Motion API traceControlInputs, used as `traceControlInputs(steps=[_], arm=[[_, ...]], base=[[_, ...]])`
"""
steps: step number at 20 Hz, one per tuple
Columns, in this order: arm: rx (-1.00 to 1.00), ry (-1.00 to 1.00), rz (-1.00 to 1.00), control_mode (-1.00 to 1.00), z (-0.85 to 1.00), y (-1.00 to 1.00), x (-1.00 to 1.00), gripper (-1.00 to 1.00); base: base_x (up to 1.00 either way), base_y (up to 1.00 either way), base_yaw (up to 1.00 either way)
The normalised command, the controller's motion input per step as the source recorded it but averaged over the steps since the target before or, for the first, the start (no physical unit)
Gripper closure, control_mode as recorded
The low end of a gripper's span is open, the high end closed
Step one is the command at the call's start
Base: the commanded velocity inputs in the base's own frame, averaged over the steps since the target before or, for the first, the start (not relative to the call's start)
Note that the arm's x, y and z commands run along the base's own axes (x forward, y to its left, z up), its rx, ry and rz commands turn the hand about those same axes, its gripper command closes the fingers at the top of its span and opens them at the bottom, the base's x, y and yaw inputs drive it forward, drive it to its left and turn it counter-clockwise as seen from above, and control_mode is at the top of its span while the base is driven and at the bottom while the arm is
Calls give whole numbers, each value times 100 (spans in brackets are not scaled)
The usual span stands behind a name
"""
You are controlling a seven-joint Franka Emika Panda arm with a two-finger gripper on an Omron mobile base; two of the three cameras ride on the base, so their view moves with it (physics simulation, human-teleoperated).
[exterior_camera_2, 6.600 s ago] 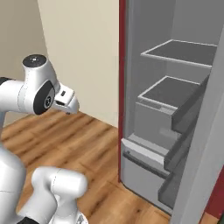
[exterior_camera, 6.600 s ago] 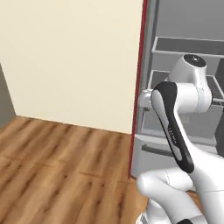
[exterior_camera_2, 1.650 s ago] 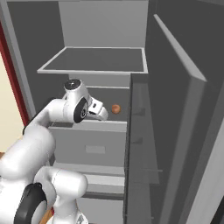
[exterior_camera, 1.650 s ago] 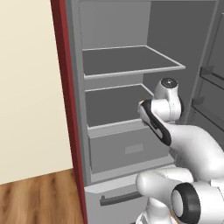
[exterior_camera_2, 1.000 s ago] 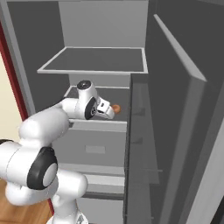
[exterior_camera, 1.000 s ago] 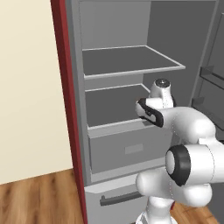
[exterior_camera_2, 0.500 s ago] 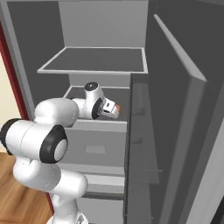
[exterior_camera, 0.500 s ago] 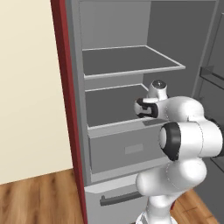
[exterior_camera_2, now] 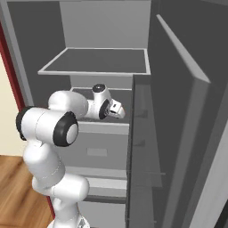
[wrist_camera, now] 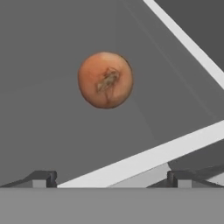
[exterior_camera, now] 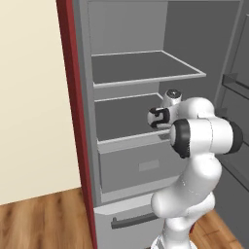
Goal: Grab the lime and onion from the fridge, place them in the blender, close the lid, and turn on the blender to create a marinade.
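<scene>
Reaching deeper over the fridge (exterior_camera: 126, 141) shelf now, the claw (wrist_camera: 109, 177), jaws wide apart and empty, lines up on the onion (wrist_camera: 105, 79) — nothing grabbed yet, everything still ahead.

The arm bends at the elbow, forearm reaching forward and level; the tool (wrist_camera: 112, 178) gapes wide (fingertips (wrist_camera: 41, 178) far apart), holding nothing.

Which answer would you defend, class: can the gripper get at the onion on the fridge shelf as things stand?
Probably yes. In the hand view the onion lies ahead of the open gripper, apart from both fingertips, with only bare shelf between them. The fridge stands open, so nothing seems to block the way.
</scene>
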Motion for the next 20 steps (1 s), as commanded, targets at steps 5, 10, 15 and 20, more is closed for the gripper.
traceControlInputs(steps=[5,10,15,20], arm=[[0,0,0,-100,-15,-5,49,-100],[0,0,0,-100,-17,-4,47,-100],[0,0,0,-100,-21,-6,45,-100],[1,0,0,-100,-24,-14,39,-100]], base=[[0,0,0],[0,0,0],[0,0,0],[0,0,0]])
